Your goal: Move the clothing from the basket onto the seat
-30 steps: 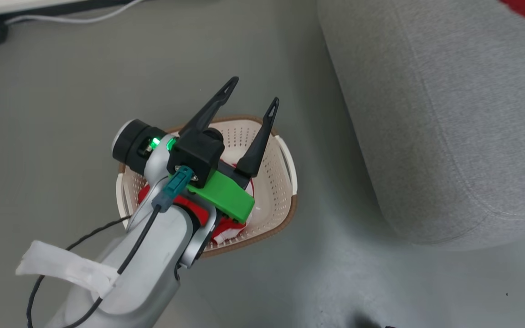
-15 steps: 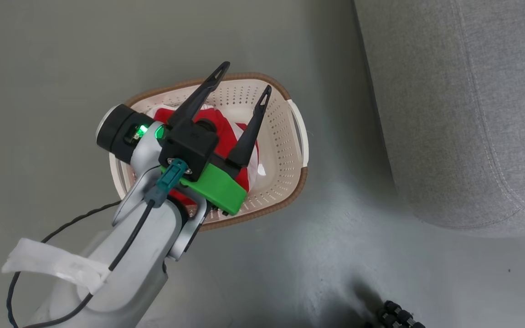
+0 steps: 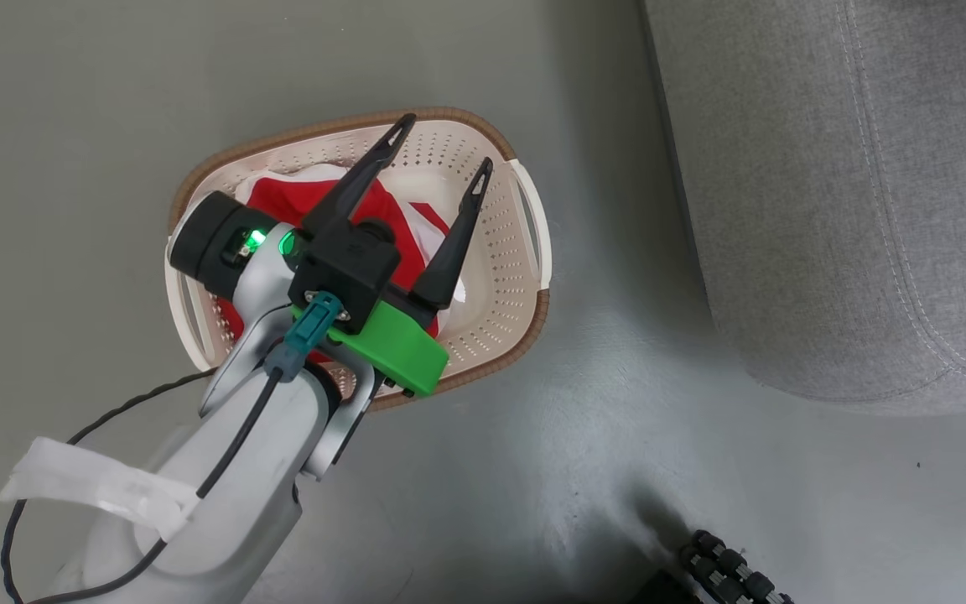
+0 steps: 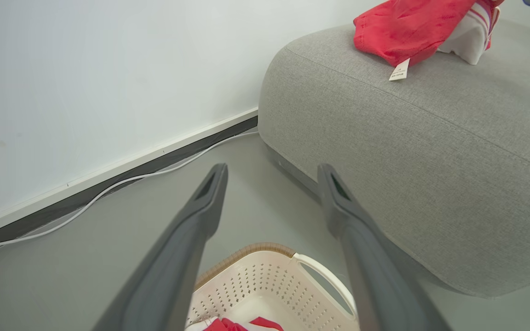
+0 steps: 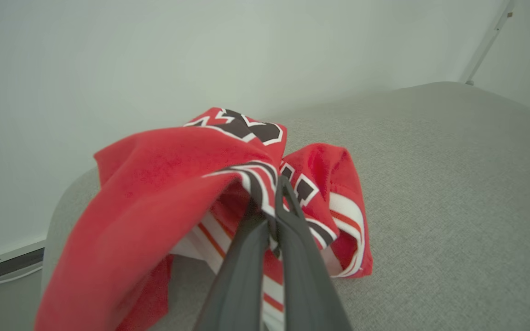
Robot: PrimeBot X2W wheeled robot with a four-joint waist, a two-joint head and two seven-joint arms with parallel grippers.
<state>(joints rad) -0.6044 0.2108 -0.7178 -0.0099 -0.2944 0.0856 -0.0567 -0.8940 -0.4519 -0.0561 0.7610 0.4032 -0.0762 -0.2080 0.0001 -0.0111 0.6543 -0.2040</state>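
- The clothing (image 5: pixel 154 193) is in two pieces, both bright red with white parts.
- The red jersey (image 4: pixel 407 27) lies bunched on top of the seat (image 4: pixel 407 161). In the left wrist view it is at 1 o'clock and its long axis runs about from 9 to 3 o'clock. Its small white label (image 4: pixel 398 72) points down to 6 o'clock.
- In the right wrist view this jersey shows black-and-white letters at 12 o'clock and a striped band. One large fold comes toward the camera at 7 o'clock, and the part at 3 o'clock rests on the grey cushion.
- The right gripper (image 5: pixel 269 197) has its two fingers pressed together, and they pinch the striped band of the red jersey between them.
- The second red garment (image 3: pixel 277 197) is inside the basket (image 3: pixel 504 277). It is crumpled and the arm covers a big part of it, so I cannot tell its long axis.
- The basket stands on the grey floor (image 3: pixel 72 126). In the head view its long axis goes from the handle at 9 o'clock to the handle between 2 and 3 o'clock.
- The left gripper (image 3: pixel 444 143) is over the basket with its fingers spread wide and nothing between them. They point to 1 o'clock in the head view.
- The seat is at 3 o'clock from the basket, near but apart, with floor between them.
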